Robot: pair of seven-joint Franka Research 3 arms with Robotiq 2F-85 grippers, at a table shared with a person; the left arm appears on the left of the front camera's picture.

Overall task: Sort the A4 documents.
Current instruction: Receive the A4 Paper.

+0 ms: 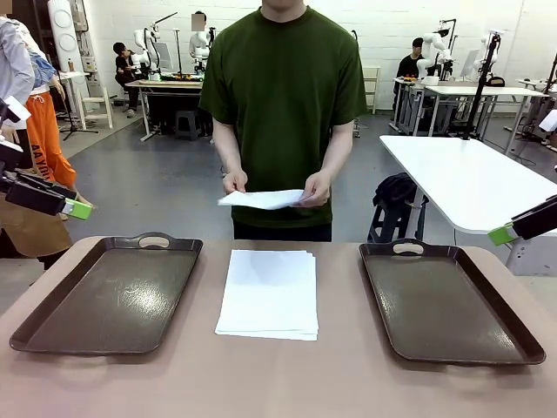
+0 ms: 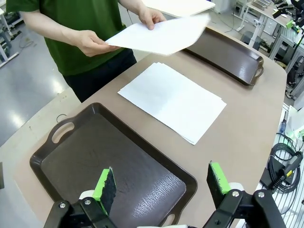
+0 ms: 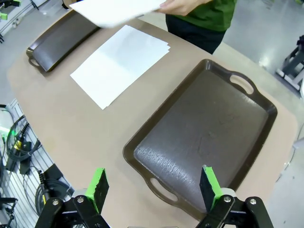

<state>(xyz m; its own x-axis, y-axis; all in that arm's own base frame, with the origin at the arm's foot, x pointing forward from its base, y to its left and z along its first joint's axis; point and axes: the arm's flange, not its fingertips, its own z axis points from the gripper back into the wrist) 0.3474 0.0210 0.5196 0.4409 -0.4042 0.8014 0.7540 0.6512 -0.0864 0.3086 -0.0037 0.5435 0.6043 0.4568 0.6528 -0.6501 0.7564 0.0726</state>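
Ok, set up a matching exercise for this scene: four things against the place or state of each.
Things:
1 paper stack
2 single sheet
3 left gripper
4 trays

States:
a open, holding nothing
b held by the person above the table
c lying flat mid-table
d dark brown, one either side of the stack

Pairs: 1-c, 2-b, 3-a, 4-d

Person [image 1: 284, 131]: dark green short-sleeved T-shirt [image 1: 283, 78], dark trousers [image 1: 283, 232]. Left gripper [image 2: 161, 183], right gripper [image 3: 154, 186]: black jointed fingers [image 2: 233, 209], bright green pads [image 2: 101, 185], silver pivot screws [image 2: 232, 194].
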